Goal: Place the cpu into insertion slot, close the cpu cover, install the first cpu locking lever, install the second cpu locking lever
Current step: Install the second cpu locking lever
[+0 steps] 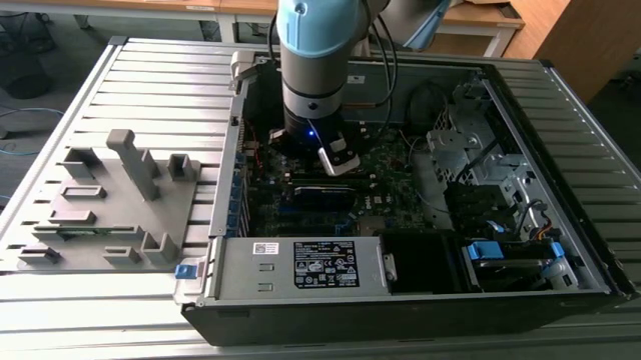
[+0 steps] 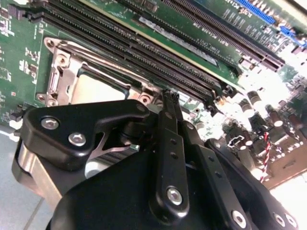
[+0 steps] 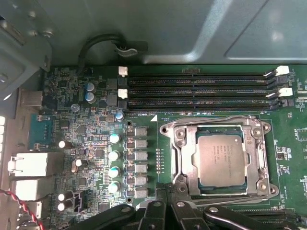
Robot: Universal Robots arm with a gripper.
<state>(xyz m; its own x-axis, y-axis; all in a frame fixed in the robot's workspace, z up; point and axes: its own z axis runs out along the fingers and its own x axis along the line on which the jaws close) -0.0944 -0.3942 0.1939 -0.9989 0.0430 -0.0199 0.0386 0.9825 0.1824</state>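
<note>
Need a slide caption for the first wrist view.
The cpu sits in the insertion slot, cpu cover closed around it, beside memory slots.

An open black desktop computer case (image 1: 401, 300) lies on a grey slatted metal tabletop (image 1: 150, 82). Toward the exterior view's left, beside the case, a grey plastic fixture tray (image 1: 110, 217) rests on the slats. Inside the case lies the green circuit board (image 1: 386, 169), with the arm's black gripper (image 1: 335, 161) lowered over it. In the first wrist view, the silver-grey square cpu (image 3: 220, 160) sits in the silver-rimmed square insertion slot (image 3: 177, 158), framed by the thin silver cpu cover (image 3: 189, 163), beside long black memory slots (image 3: 196, 91).
</note>
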